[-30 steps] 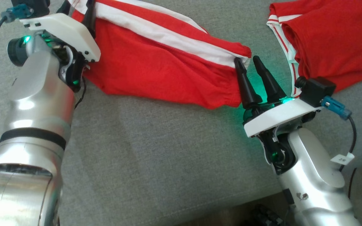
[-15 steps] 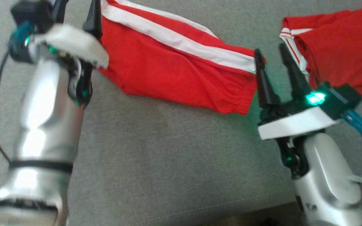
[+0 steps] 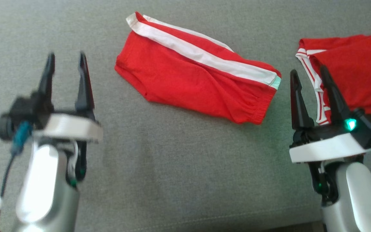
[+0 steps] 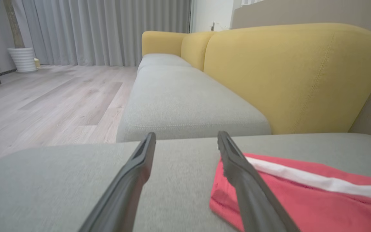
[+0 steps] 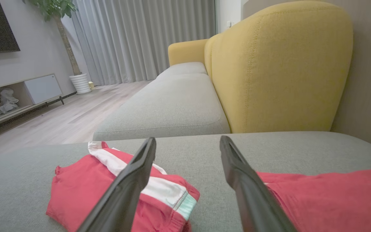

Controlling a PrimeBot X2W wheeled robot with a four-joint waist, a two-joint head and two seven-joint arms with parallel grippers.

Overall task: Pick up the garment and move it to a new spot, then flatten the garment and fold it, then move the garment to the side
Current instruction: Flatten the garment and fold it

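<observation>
Garment (image 3: 192,82): red, white stripe, folded, laid flat at centre of grey cushion (image 3: 172,167), between grippers, touched by neither.
Left gripper (image 3: 65,57): jaws spread, nothing held; set well left of garment.
Right gripper (image 3: 308,71): jaws spread, nothing held; set just right of garment's hem, in front of second red garment (image 3: 359,74).

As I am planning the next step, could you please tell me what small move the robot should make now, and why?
Probably keep the right gripper open and draw the open left gripper further back from the red garment. It lies folded on the grey cushion, with both grippers open and clear of it, so only moving it aside seems left.
</observation>
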